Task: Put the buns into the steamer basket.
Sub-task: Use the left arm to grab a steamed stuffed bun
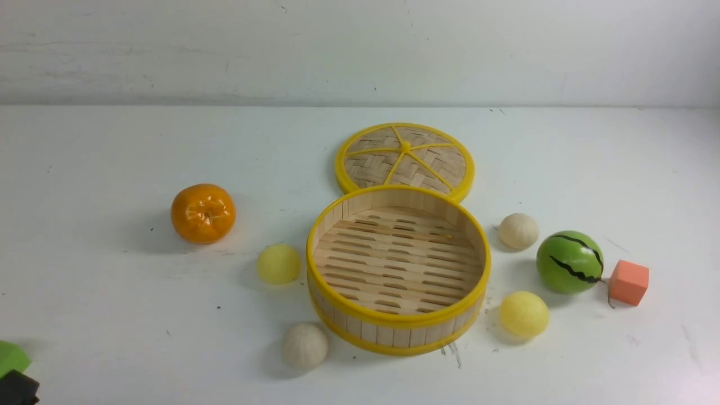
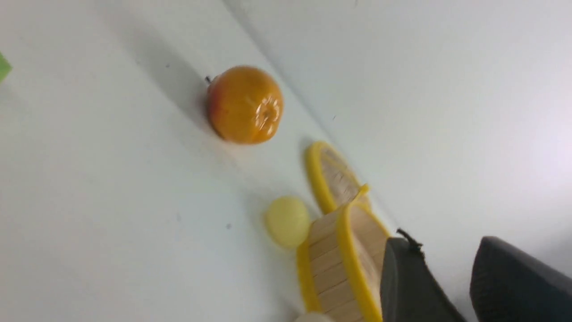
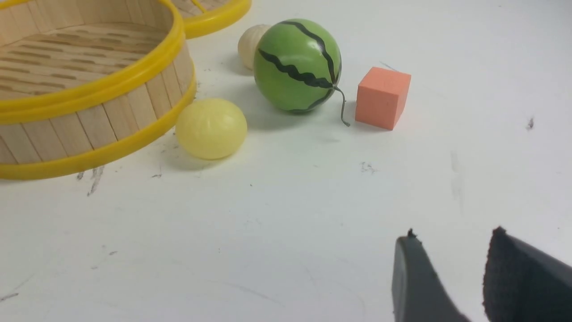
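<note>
Looking at a round bamboo steamer basket point(image 1: 394, 336) parked in the middle of the white bench point(image 1: 112, 315), bare slat floor showing; got its woven lid point(image 1: 405, 160) lying flat just behind, right up against the far rim. Counting four buns, all out on the bench around the basket: pale yellow one point(image 1: 278, 263) just left of it; cream ridged one point(image 1: 305, 346) at the near left, close to the wall; another cream one point(image 1: 518, 230) off the right side, toward the far end; second yellow one point(image 1: 523, 314) at the near right, just beside the wall. Also spotting a glossy orange point(image 1: 203, 214) well out to the left; a green melon ball point(image 1: 569, 261) with black stripes right of the two right-hand buns; an orange-pink cube point(image 1: 629, 282) just past that, by the melon's stem. Catching a bit of green block point(image 1: 11, 357) and something black point(image 1: 17, 388) in the near left corner. Seeing the left jaws only in the left wrist view: parted, nothing between them, basket wall right behind; same deal for the right jaws in the right wrist view: spread apart, gripping nothing, over bare bench nearer than the yellow bun and melon.
</note>
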### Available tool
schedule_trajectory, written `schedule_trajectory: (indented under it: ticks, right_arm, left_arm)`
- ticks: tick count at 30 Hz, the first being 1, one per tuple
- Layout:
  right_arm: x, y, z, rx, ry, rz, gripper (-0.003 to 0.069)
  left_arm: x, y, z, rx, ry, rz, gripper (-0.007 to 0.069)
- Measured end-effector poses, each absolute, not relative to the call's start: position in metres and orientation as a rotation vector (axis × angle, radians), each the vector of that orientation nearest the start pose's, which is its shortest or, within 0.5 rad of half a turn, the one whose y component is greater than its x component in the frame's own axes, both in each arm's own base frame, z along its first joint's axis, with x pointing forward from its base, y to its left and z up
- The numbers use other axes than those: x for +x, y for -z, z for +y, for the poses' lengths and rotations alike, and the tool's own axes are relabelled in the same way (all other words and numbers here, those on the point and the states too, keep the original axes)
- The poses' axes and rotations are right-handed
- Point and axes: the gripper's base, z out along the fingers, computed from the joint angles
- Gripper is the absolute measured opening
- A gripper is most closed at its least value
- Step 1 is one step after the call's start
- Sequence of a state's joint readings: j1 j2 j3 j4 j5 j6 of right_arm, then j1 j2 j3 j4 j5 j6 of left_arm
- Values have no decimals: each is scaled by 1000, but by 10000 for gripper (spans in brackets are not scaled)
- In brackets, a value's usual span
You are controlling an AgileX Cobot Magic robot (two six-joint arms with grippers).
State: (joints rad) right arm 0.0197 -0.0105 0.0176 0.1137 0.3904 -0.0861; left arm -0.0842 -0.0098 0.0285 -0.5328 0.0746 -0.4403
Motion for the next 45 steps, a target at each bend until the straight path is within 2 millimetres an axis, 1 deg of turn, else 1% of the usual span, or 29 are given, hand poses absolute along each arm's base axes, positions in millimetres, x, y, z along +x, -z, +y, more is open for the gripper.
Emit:
schedule_trajectory:
  ticks: [2, 4, 5, 6, 7, 8, 10, 12, 13, 14, 15, 16, 17, 18, 19, 22, 23, 24, 25, 28, 29, 30, 33, 34, 35, 39, 41, 44, 45]
  right_arm:
    - [52, -173, 5, -30, -67, 1879, 239]
    - [52, -173, 5, -30, -67, 1879, 239]
    - [52, -173, 5, -30, -67, 1879, 239]
    - [52, -173, 5, -30, -67, 1879, 239]
    - [52, -173, 5, -30, -67, 1879, 239]
    - [52, -173, 5, -30, -67, 1879, 239]
    - [52, -173, 5, -30, -67, 1878, 239]
    - [52, -173, 5, -30, -67, 1878, 239]
    - [52, -173, 5, -30, -67, 1878, 239]
    - [52, -173, 5, -30, -67, 1878, 239]
    - [52, -173, 5, -30, -67, 1878, 239]
    - [52, -173, 5, -30, -67, 1878, 239]
    - [52, -173, 5, -30, -67, 1878, 239]
    - [52, -173, 5, -30, -67, 1878, 239]
    - [52, -173, 5, -30, -67, 1878, 239]
    - [52, -173, 5, -30, -67, 1878, 239]
    - [52, -173, 5, -30, -67, 1878, 239]
    - [52, -173, 5, -30, -67, 1878, 239]
    - [52, -173, 5, -30, -67, 1878, 239]
    - [52, -173, 5, -30, -67, 1878, 239]
    - [52, -173, 5, -30, -67, 1878, 239]
    - [52, -173, 5, -30, -67, 1878, 239]
    - [52, -173, 5, -30, -67, 1878, 239]
    - [52, -173, 5, -30, -67, 1878, 239]
    - [52, -173, 5, -30, -67, 1878, 239]
    - [52, -173, 5, -30, -67, 1878, 239]
    - [52, -173, 5, -30, -67, 1878, 239]
    - [52, -173, 5, -30, -67, 1878, 239]
    - [52, -173, 5, -30, -67, 1878, 239]
  left_arm:
    - [56, -202, -9, -686, 880, 1482, 191]
    - [51, -224, -13, -651, 940, 1485, 113]
    - [46, -239, -16, -593, 947, 1503, 65]
    - [45, -241, -16, -585, 951, 1506, 57]
    - [43, -251, -19, -537, 942, 1537, 25]
    - [40, -265, -24, -453, 917, 1639, -13]
    - [43, -286, -31, -337, 848, 1846, -13]
    - [53, -290, -35, -270, 771, 2045, -13]
    - [65, -295, -37, -214, 694, 2192, -13]
    - [64, -296, -37, -206, 686, 2199, -13]
    - [86, -297, -38, -139, 579, 2389, -13]
    - [98, -296, -38, -106, 526, 2460, -13]
    - [98, -297, -37, -103, 519, 2458, -13]
    - [121, -294, -38, -60, 454, 2538, -13]
    - [136, -291, -39, -39, 423, 2578, -13]
    - [173, -278, -46, 2, 409, 2681, -13]
    - [185, -274, -53, 38, 423, 2713, -13]
    - [196, -273, -66, 104, 450, 2735, -13]
    - [198, -271, -71, 135, 454, 2746, -13]
    - [211, -273, -121, 400, 492, 2752, -13]
    - [213, -275, -124, 411, 489, 2746, -13]
    - [218, -275, -146, 490, 474, 2749, -13]
    - [231, -267, -172, 558, 414, 2772, -13]
    - [237, -265, -177, 569, 394, 2774, -13]
    - [247, -256, -183, 584, 354, 2786, -13]
    - [270, -236, -193, 641, 252, 2784, -11]
    - [278, -229, -197, 665, 236, 2782, 4]
    - [286, -226, -201, 686, 227, 2757, 64]
    - [286, -226, -201, 688, 226, 2757, 64]
